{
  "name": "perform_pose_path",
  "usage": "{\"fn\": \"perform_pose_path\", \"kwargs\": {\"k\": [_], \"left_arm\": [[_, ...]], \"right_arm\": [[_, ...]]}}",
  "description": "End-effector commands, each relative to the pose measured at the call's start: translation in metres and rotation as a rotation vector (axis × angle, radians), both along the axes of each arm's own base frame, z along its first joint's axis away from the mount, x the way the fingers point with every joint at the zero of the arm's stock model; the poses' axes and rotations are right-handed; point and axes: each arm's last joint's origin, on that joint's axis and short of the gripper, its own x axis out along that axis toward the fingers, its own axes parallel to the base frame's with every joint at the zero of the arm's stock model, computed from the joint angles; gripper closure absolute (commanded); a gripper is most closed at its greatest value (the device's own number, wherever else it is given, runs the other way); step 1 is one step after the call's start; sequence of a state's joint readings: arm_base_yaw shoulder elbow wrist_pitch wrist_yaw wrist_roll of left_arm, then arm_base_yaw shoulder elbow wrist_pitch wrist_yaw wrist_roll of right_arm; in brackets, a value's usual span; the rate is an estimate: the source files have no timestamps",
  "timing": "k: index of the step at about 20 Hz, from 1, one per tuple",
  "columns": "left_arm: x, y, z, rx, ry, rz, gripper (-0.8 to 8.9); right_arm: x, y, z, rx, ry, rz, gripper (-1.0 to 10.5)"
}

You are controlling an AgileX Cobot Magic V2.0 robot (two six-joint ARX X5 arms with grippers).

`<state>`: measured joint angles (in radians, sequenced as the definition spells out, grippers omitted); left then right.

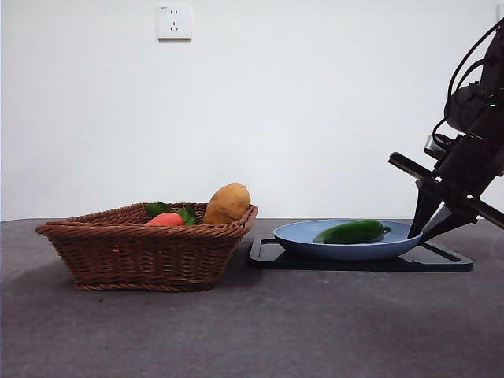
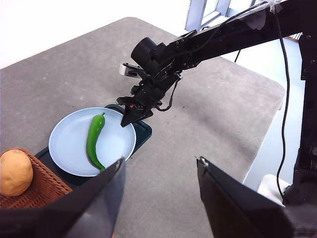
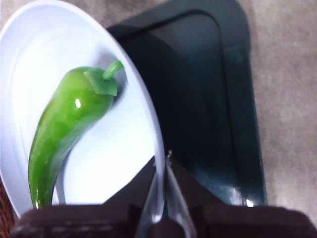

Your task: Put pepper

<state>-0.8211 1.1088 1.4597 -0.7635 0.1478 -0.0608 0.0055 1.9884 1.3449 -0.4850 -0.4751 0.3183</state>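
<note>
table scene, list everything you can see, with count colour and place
pepper: 1, glossy green, lying in the plate
plate: 1, pale blue, on the tray
tray: 1, black, on the table beside the basket
basket: 1, brown wicker, on the table
potato: 1, tan, in the basket against its rim
carrot-like vegetable: 1, orange-red with green leaves, in the basket
wall socket: 1, white, on the wall
table: 1, grey
right claw: black, shut on the plate's rim
left claw: black, open, raised above the table
</note>
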Motion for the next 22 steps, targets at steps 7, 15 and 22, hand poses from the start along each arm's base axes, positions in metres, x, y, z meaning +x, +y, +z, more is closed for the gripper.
{"fn": "perform_pose_path", "kwargs": {"k": [7, 15, 22], "left_arm": [[0.000, -0.001, 0.004, 0.012, -0.022, 0.016, 5.55], [0.001, 0.008, -0.007, 0.204, -0.052, 0.200, 5.55], [0.000, 0.009, -0.009, 0.233, -0.037, 0.203, 5.57]], "right_arm": [[-0.005, -0.007, 0.020, -0.018, -0.009, 0.000, 7.5], [-0.107, 0.000, 0.157, -0.106, -0.199, 0.198, 7.5], [-0.232, 0.024, 0.222, -0.119, -0.298, 0.391, 7.5]]}}
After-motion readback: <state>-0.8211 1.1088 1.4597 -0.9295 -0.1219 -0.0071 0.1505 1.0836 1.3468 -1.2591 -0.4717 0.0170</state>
